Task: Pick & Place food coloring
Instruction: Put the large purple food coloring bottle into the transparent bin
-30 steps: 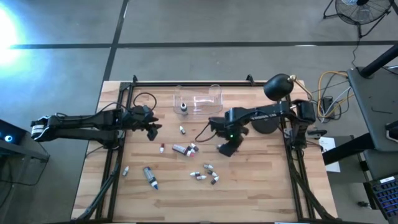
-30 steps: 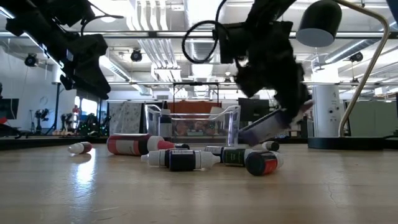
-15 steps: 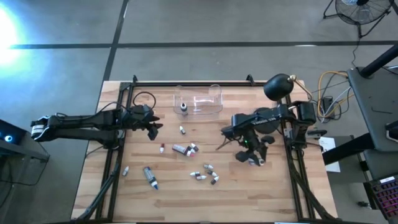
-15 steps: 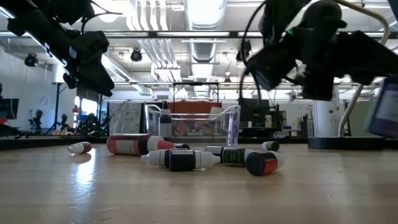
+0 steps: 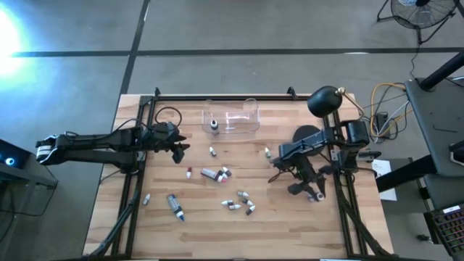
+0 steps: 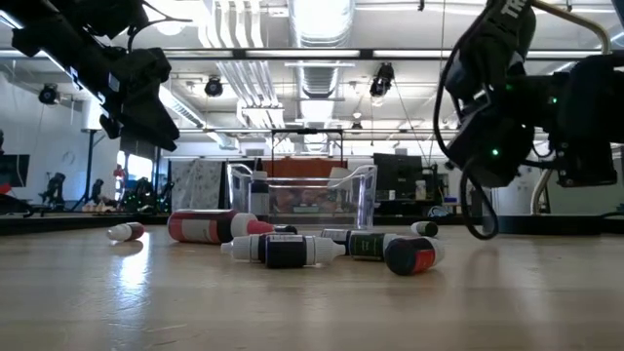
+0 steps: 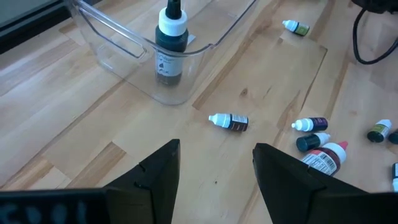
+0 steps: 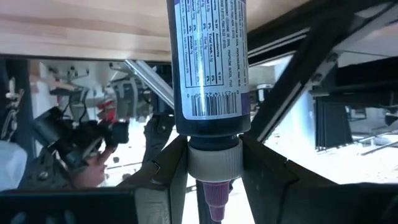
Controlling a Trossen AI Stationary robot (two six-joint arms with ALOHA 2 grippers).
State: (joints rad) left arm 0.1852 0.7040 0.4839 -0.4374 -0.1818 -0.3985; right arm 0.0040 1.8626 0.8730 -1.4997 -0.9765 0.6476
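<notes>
Overhead, right pincer (image 5: 313,194) clamps a purple-capped tube (image 8: 208,74) near the table's edge.

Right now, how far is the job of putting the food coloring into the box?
Done: one bottle stands in the clear box. In hand: the right gripper holds a purple-tipped tube near the table's right edge. Left: about ten bottles and tubes lie on the table; the left gripper is open.

Purple-tipped tube (image 8: 208,59) held aloft; small bottles (image 5: 235,201) scattered on wood.
</notes>
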